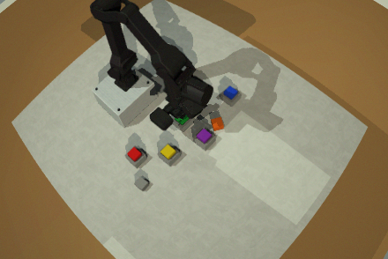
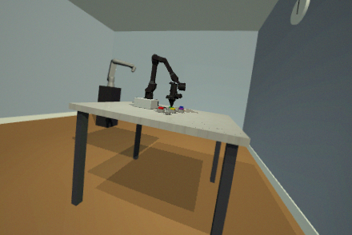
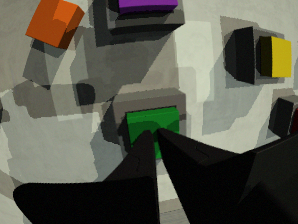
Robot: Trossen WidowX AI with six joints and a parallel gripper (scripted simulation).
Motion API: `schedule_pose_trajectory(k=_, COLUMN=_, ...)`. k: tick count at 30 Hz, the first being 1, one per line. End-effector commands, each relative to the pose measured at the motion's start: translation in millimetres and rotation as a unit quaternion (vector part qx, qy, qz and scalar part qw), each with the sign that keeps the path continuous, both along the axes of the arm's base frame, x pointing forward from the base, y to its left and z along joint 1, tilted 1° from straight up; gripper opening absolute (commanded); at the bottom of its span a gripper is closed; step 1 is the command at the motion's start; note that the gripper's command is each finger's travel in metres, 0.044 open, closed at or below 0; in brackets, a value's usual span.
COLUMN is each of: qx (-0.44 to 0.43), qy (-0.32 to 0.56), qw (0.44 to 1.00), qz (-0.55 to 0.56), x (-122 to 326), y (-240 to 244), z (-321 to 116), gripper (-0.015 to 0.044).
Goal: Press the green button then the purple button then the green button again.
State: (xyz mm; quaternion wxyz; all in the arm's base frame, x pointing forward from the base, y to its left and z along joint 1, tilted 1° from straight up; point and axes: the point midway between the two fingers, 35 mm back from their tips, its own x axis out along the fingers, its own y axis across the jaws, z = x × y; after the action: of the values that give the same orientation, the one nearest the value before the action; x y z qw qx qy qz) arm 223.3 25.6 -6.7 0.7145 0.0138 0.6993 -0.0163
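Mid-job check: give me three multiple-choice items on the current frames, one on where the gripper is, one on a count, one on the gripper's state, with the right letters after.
1. Which button is the gripper over?
A. blue button
B. green button
C. red button

2. How many coloured buttons are on the table?
A. three
B. four
C. five

3. How do the gripper's fingers stand?
A. shut, holding nothing
B. wide open
C. shut on the orange block

Answers:
1. B: in the wrist view the fingertips meet on the green button.
2. C: the top view shows the green button, the purple button, the blue button, the yellow button and the red button.
3. A: the fingers come to a point with nothing between them; the orange block lies apart.
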Motion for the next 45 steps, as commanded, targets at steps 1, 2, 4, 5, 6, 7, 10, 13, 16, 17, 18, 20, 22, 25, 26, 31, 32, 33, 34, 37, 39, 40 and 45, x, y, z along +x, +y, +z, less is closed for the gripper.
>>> schedule_pose_trajectory(k=1, qx=-0.002, qy=0.003, qw=1.0, qz=-0.002, x=-1.7, y=-0.7, z=-4.3, gripper=0.002)
schedule_pose_trajectory(k=2, qx=-0.002, qy=0.003, qw=1.0, qz=-0.002, x=-1.7, y=-0.7, z=-4.3, gripper=0.002)
schedule_pose_trajectory(k=4, qx=-0.002, qy=0.003, qw=1.0, qz=-0.002, x=-1.7, y=-0.7, z=-4.3, gripper=0.002)
schedule_pose_trajectory(k=5, qx=-0.002, qy=0.003, qw=1.0, qz=-0.002, x=-1.7, y=-0.7, z=-4.3, gripper=0.002)
schedule_pose_trajectory(k=6, qx=-0.002, qy=0.003, qw=1.0, qz=-0.002, x=-1.7, y=-0.7, z=-4.3, gripper=0.002)
schedule_pose_trajectory(k=7, qx=-0.002, qy=0.003, qw=1.0, qz=-0.002, x=-1.7, y=-0.7, z=-4.3, gripper=0.002)
schedule_pose_trajectory(k=10, qx=-0.002, qy=0.003, qw=1.0, qz=-0.002, x=-1.7, y=-0.7, z=-4.3, gripper=0.002)
schedule_pose_trajectory(k=13, qx=-0.002, qy=0.003, qw=1.0, qz=-0.002, x=-1.7, y=-0.7, z=-4.3, gripper=0.002)
schedule_pose_trajectory(k=16, qx=-0.002, qy=0.003, qw=1.0, qz=-0.002, x=-1.7, y=-0.7, z=-4.3, gripper=0.002)
schedule_pose_trajectory(k=17, qx=-0.002, qy=0.003, qw=1.0, qz=-0.002, x=-1.7, y=-0.7, z=-4.3, gripper=0.002)
schedule_pose_trajectory(k=18, qx=-0.002, qy=0.003, qw=1.0, qz=-0.002, x=-1.7, y=-0.7, z=-4.3, gripper=0.002)
schedule_pose_trajectory(k=20, qx=-0.001, qy=0.001, qw=1.0, qz=-0.001, x=-0.3, y=-0.1, z=7.0, gripper=0.002)
schedule_pose_trajectory(k=22, qx=-0.001, qy=0.002, qw=1.0, qz=-0.002, x=-1.7, y=-0.4, z=27.0, gripper=0.002)
schedule_pose_trajectory(k=25, qx=-0.001, qy=0.002, qw=1.0, qz=-0.002, x=-2.0, y=-0.4, z=29.7, gripper=0.002)
schedule_pose_trajectory(k=26, qx=-0.001, qy=0.002, qw=1.0, qz=-0.002, x=-2.0, y=-0.4, z=29.7, gripper=0.002)
schedule_pose_trajectory(k=31, qx=0.001, qy=0.002, qw=1.0, qz=-0.002, x=21.0, y=45.7, z=50.9, gripper=0.0151)
schedule_pose_trajectory(k=32, qx=0.001, qy=0.001, qw=1.0, qz=-0.002, x=25.5, y=60.5, z=56.8, gripper=0.0178)
schedule_pose_trajectory(k=33, qx=0.002, qy=0.001, qw=1.0, qz=-0.002, x=29.0, y=75.8, z=62.7, gripper=0.0204)
schedule_pose_trajectory(k=34, qx=0.003, qy=0.001, qw=1.0, qz=-0.002, x=31.4, y=91.6, z=68.5, gripper=0.023)
schedule_pose_trajectory(k=37, qx=0.005, qy=0.001, qw=1.0, qz=-0.002, x=31.9, y=140.2, z=85.1, gripper=0.0309)
schedule_pose_trajectory(k=39, qx=0.006, qy=0.001, qw=1.0, qz=-0.002, x=28.8, y=162.6, z=92.3, gripper=0.0361)
schedule_pose_trajectory(k=40, qx=0.006, qy=0.001, qw=1.0, qz=-0.002, x=28.2, y=165.6, z=93.2, gripper=0.0387)
schedule_pose_trajectory(k=45, qx=0.006, qy=0.001, qw=1.0, qz=-0.002, x=28.2, y=165.7, z=93.3, gripper=0.04)
